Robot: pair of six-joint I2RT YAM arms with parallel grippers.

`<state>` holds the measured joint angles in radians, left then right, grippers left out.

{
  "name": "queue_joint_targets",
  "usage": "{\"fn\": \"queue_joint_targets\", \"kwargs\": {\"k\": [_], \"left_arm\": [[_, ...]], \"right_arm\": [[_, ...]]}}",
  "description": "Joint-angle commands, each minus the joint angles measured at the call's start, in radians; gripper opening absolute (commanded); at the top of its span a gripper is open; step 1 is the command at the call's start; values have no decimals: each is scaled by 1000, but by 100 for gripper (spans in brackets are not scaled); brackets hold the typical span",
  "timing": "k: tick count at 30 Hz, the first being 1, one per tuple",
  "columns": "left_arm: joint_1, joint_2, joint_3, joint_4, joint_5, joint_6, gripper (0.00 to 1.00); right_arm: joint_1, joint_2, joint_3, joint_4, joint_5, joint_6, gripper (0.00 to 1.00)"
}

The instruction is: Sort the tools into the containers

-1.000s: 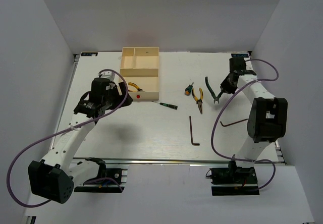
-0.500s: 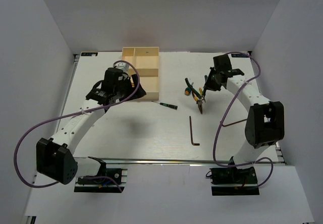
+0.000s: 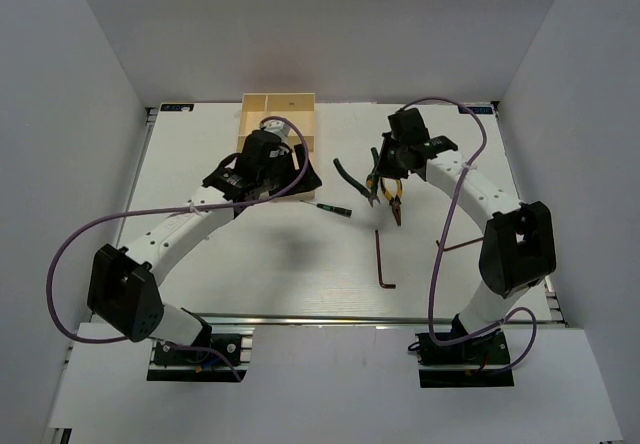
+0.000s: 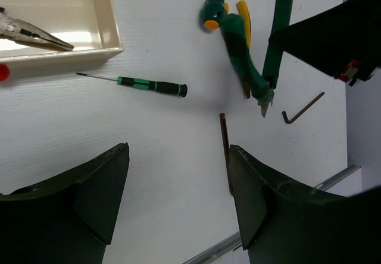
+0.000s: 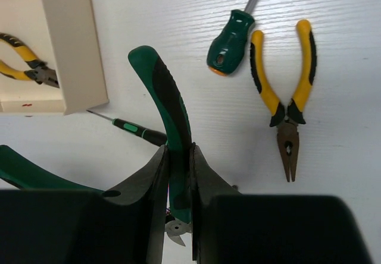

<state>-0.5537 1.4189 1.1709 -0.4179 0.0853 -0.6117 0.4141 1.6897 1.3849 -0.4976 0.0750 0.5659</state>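
My right gripper (image 3: 383,176) is shut on one handle of the green-handled pliers (image 5: 171,112) and holds them above the table; they also show in the top view (image 3: 352,179). Yellow-handled pliers (image 5: 287,100) and the stubby screwdriver (image 5: 230,39) lie beyond them. The thin screwdriver (image 4: 152,86) lies near the cream tray (image 3: 278,95). A second pair of yellow-handled pliers (image 5: 22,57) lies in the tray's near compartment. My left gripper (image 4: 178,154) is open and empty over the tray's near right corner (image 4: 109,31). One hex key (image 3: 385,262) lies mid-table, another (image 3: 462,244) at the right.
The red dot (image 4: 3,72) marks the tray's near rim. My left arm covers the tray's near end in the top view. The metal rail at the table's near edge (image 3: 330,317) runs between the arm bases. White walls enclose the table on three sides.
My right gripper has carried the green-handled pliers leftward from the table's right side towards the tray. My left gripper has swung right, over the tray's near end.
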Motion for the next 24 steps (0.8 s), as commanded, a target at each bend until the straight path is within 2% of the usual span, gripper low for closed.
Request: {"fn": "queue_joint_targets", "kwargs": {"k": [1, 12, 20, 22, 24], "left_arm": [[-32, 20, 55, 44, -50, -33, 77], [-113, 146, 154, 47, -127, -71, 77], [-132, 206, 177, 62, -180, -111, 77], [-141, 207, 180, 68, -194, -118, 73], [-141, 207, 180, 74, -200, -118, 62]], "right_arm": [[26, -33, 65, 42, -1, 23, 0], [81, -81, 26, 56, 9, 31, 0], [109, -114, 2, 70, 2, 19, 0], [114, -122, -4, 71, 3, 14, 0], [118, -127, -15, 73, 3, 11, 0]]}}
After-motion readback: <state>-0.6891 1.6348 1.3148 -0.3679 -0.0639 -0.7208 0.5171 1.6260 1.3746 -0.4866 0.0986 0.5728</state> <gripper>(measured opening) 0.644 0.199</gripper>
